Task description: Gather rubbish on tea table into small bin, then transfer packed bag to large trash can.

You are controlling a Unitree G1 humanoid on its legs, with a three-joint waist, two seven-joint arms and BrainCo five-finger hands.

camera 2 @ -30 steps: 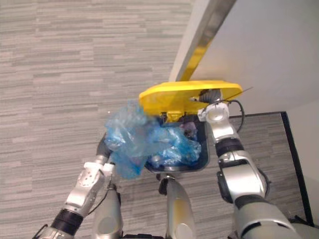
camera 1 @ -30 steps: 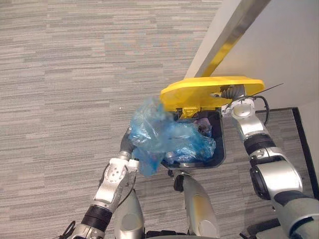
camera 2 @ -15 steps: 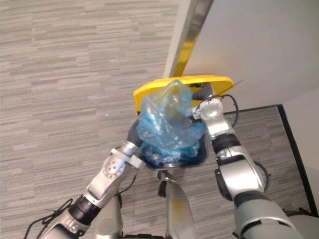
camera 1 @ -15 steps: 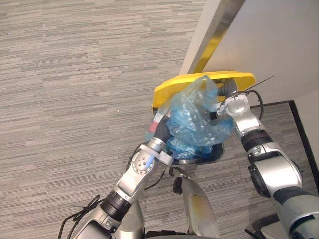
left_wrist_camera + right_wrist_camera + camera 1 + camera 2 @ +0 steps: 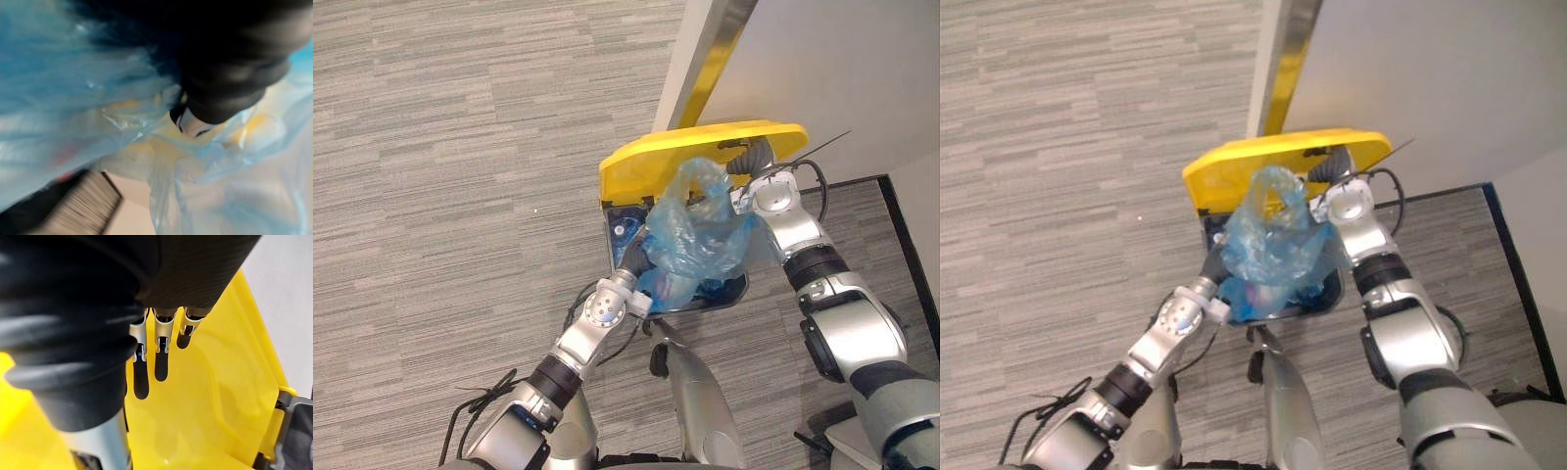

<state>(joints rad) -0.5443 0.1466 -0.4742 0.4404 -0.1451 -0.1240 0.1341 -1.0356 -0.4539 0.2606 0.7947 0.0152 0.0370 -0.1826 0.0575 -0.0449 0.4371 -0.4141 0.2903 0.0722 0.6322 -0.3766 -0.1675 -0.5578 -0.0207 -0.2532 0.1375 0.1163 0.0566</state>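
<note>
The large trash can (image 5: 736,294) is dark with a yellow lid (image 5: 646,166) that stands raised. My right hand (image 5: 160,352) rests flat against the lid's yellow inner face with straight fingers, holding it up; its dark wrist also shows at the lid's right end (image 5: 751,160). The packed blue bag (image 5: 695,235) sits puffed up over the can's opening, partly inside, its top reaching the lid. My left hand (image 5: 632,260) reaches in at the can's left rim and is buried in the blue plastic (image 5: 73,98).
Grey striped carpet (image 5: 460,147) stretches to the left and front of the can. A white wall (image 5: 832,59) with a shiny corner strip (image 5: 710,59) rises right behind the lid. A black-edged floor strip (image 5: 899,235) runs along the right.
My left arm has swung the blue bag from the can's left side to over the opening and lowered it partly in. The right hand stays on the raised lid. The camera has shifted.
</note>
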